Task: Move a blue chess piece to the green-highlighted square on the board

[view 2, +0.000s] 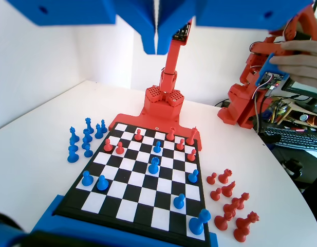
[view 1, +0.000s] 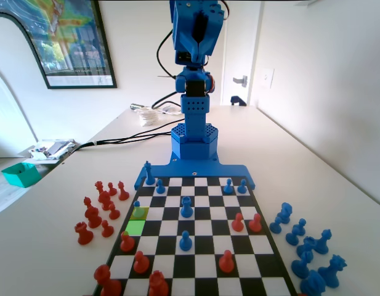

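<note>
The board lies chequered in front of the blue arm's base. Its lime-green square is in the left column of the fixed view, with nothing standing on it. Just behind it is a yellow-tinted square, and a small blue pawn stands at that square's far edge; in the wrist view the same pawn is near the board's right edge. My gripper hangs high above the board with its jaws pressed together and nothing between them. The arm is folded upright over its base.
More blue pawns and red pieces stand on the board. Off-board red pieces cluster to the left and blue ones to the right. A teal box is on the floor beyond the table's left edge, and cables lie on the table.
</note>
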